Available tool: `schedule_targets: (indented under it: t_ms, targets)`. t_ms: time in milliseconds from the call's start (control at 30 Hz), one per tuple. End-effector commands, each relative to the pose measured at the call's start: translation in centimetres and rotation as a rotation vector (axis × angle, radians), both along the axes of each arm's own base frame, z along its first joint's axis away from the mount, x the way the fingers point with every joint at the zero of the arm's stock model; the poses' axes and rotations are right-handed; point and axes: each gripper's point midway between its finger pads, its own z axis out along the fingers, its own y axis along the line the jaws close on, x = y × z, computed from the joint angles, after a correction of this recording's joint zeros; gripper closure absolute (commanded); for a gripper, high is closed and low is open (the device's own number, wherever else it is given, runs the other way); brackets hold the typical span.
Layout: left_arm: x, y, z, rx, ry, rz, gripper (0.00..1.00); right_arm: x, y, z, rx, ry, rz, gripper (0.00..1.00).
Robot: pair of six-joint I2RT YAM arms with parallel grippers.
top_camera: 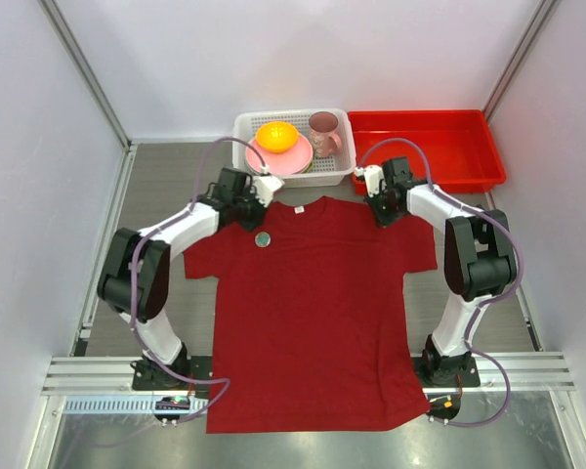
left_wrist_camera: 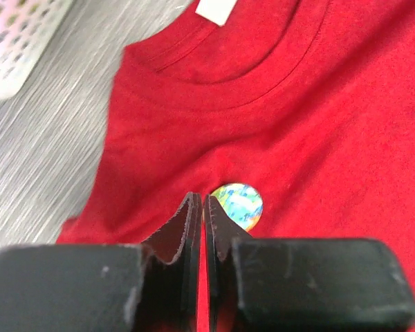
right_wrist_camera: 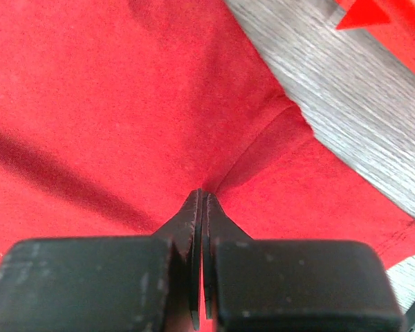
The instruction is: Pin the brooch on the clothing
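Brooch (left_wrist_camera: 236,205) on clothing (top_camera: 313,313) looks many-coloured only in left wrist view, lower centre. My left gripper (left_wrist_camera: 203,200) and right gripper (right_wrist_camera: 202,195) are fully closed, the left empty, the right holding the clothing. Grey table (top_camera: 166,186) below.

lab robot cell: white walls (top_camera: 303,59), alu rail (top_camera: 537,371)

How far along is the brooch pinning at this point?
Looks done: the brooch lies flat on the clothing, below the collar, on the left arm's side. In hand: the clothing, in the right gripper; the left gripper is shut beside the brooch, the right gripper shut at the shoulder seam, pinching cloth. Left: whether the pin is fastened cannot be seen; both arms are not yet pulled back.
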Motion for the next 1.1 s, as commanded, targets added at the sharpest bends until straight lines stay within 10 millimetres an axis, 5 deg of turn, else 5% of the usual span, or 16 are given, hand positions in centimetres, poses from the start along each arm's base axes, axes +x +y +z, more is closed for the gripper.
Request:
schedule_targets:
  t_ms: [0,133,533,767,1067]
  targets:
    - [3.2,-1.6,0.3,0.109,-0.162,-0.085,0.92,1.5,1.0,0.9,-0.014,-0.106,0.037,0.99]
    - [4.1,-2.3,-2.0,0.186,-0.172,-0.162,1.00,1.3,1.1,-0.1,-0.038,-0.093,0.058,0.99]
    - [7.0,-2.6,-4.8,0.324,-0.247,-0.224,1.00,3.4,-0.8,-3.6,-0.196,-0.098,0.061,0.99]
    - [7.1,-4.6,-1.6,0.208,-0.314,-0.274,1.00,5.3,-0.8,-2.9,-0.204,-0.144,0.031,0.99]
    - [7.8,-3.8,-5.5,0.316,-0.255,-0.320,1.00,4.9,-0.7,-1.8,-0.184,-0.141,0.015,0.98]
